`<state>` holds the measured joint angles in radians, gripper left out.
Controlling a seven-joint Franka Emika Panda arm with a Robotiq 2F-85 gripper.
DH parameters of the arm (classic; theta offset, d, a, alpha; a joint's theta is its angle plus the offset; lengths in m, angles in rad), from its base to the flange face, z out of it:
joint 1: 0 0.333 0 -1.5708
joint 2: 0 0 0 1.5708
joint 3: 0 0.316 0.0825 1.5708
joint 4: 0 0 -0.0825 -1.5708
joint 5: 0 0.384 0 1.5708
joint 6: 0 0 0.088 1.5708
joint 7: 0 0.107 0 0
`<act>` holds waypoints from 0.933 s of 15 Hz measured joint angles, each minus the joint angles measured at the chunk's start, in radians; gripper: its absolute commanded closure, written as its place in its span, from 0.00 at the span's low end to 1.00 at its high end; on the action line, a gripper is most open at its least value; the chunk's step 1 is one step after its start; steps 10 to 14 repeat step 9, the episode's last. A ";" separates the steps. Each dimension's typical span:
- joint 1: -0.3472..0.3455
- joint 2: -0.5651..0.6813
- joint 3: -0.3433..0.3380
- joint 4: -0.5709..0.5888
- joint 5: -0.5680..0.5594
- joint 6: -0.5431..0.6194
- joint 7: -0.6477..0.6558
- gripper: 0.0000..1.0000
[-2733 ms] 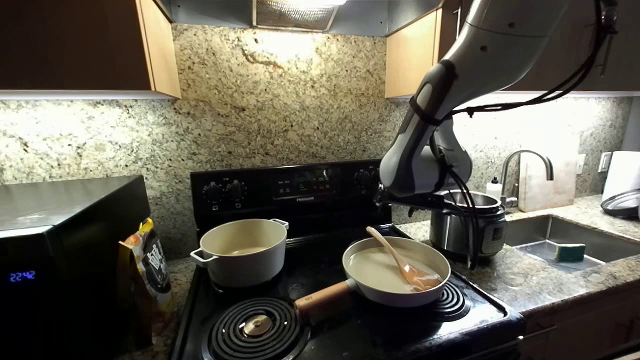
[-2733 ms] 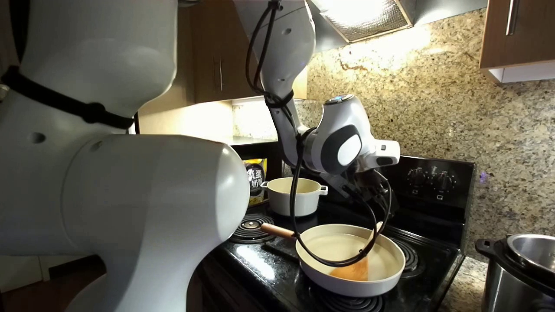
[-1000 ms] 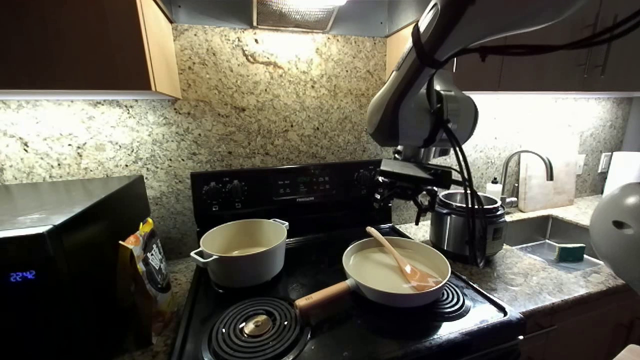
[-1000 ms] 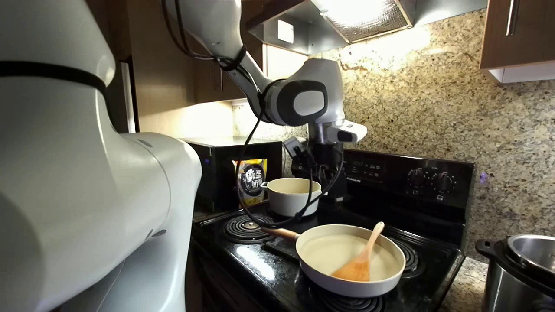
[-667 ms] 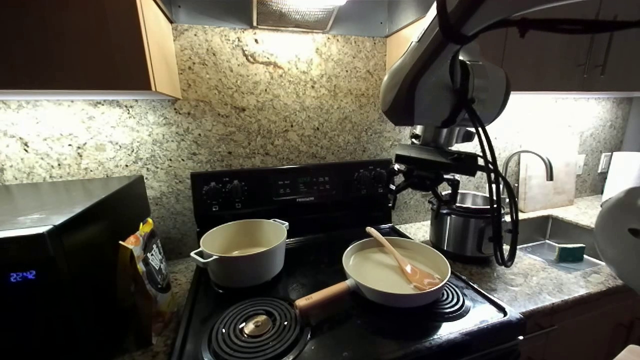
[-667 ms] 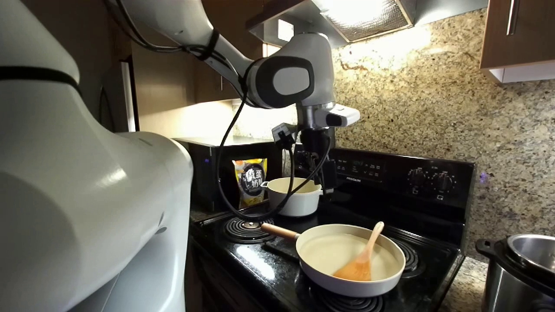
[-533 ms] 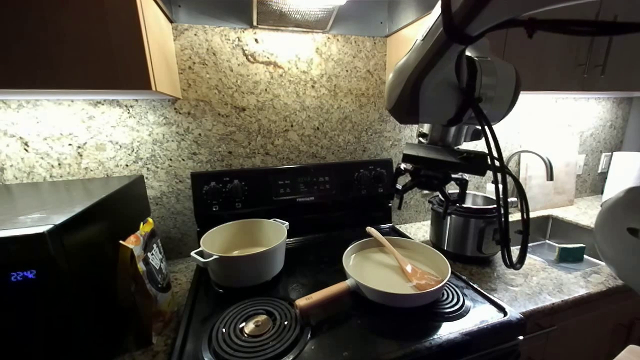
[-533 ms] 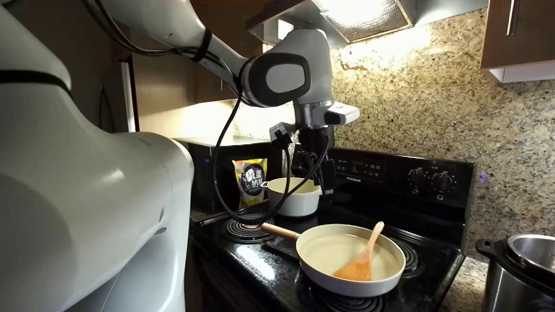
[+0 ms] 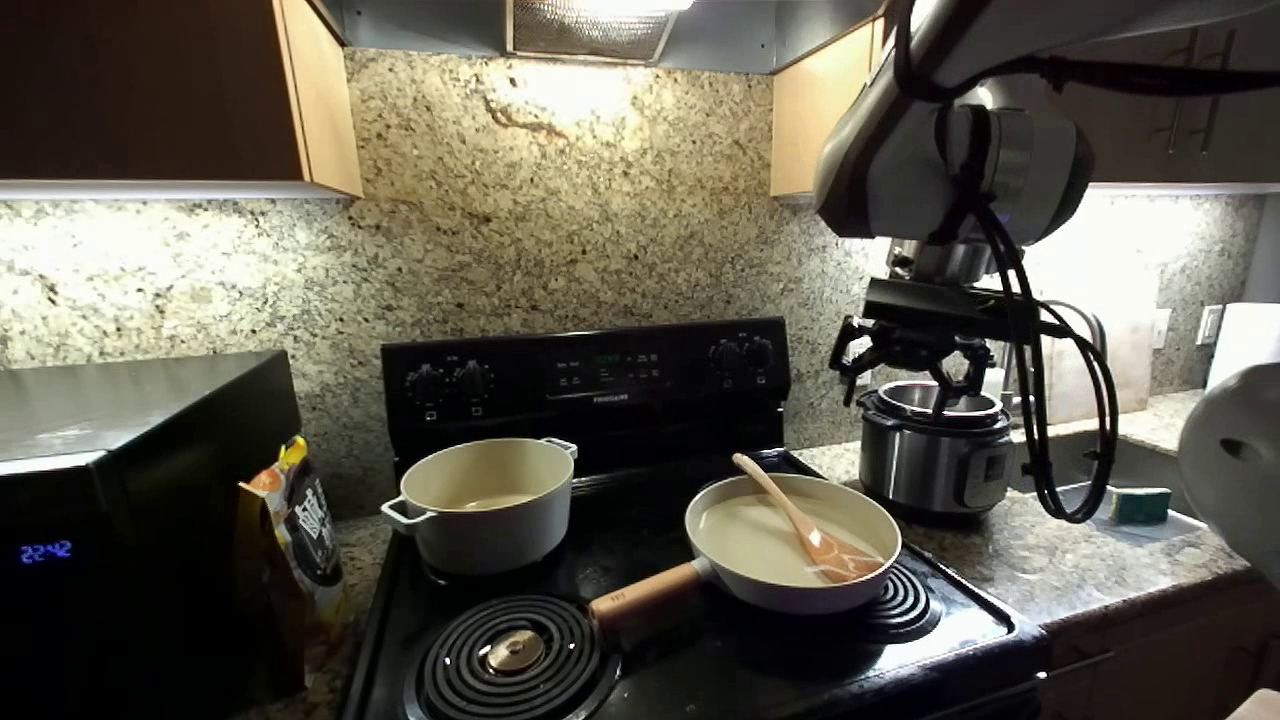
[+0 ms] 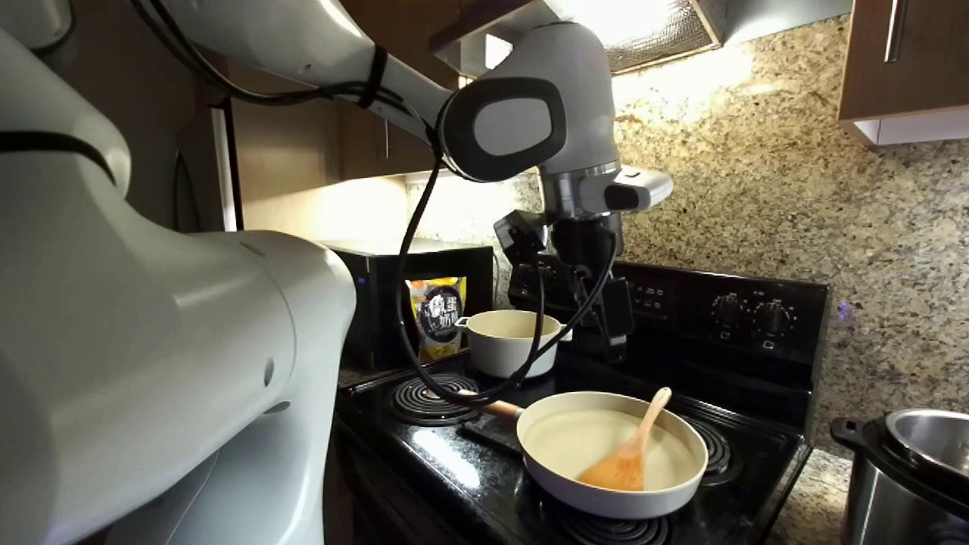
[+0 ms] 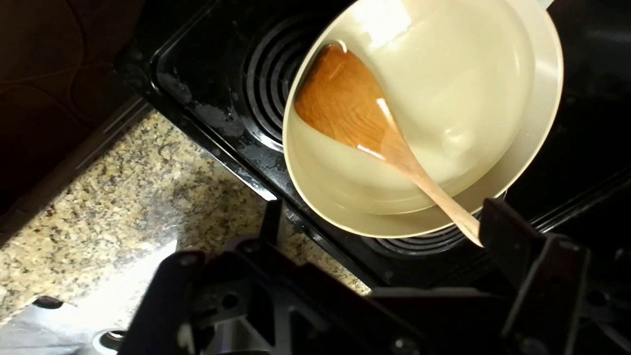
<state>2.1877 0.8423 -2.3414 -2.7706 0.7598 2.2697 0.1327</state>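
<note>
Fingers point(image 11: 510, 234): spread wide, pointing down, nothing between them. You have them hanging above the stove point(image 9: 690, 680), touching nothing that can be seen. In the wrist view one lines up with the handle tip of the wooden spatula point(image 11: 345, 108), yet both exterior views show them well apart.
Spatula: in the pan point(image 9: 800, 600), blade down in what looks like clear liquid. Its handle slopes up past the far rim, probably leaned there so the grip end sits dry and within your reach from above.
Pan: on the right half of the stove, level. Its wooden handle points left and towards the near side, over the stovetop rather than past the front edge, perhaps so that nothing knocks it.
Pot point(image 9: 490, 540): far left of the stove, upright and lidless, set apart from the pan, which leaves both mouths accessible to you.
Cable point(image 9: 1038, 466): a slack loop below your arm point(image 10: 522, 125), likely left long to let the wrist turn.
Cooker point(image 9: 905, 485): lidless on the bench point(image 9: 1060, 560), just right of the stove.
Bag point(image 10: 439, 314): upright, left of the stove, seemingly propped against the microwave point(image 9: 190, 480) to keep it standing.
</note>
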 measured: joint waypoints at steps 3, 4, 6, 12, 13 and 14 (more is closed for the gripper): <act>-0.035 0.000 0.028 0.006 0.018 0.000 -0.008 0.00; -0.036 0.001 0.035 0.008 0.020 0.000 -0.008 0.00; -0.036 0.003 0.039 0.009 0.020 0.000 -0.008 0.00; -0.036 0.004 0.039 0.009 0.020 0.000 -0.008 0.00; -0.036 0.004 0.039 0.009 0.020 0.000 -0.008 0.00; -0.036 0.004 0.039 0.009 0.020 0.000 -0.008 0.00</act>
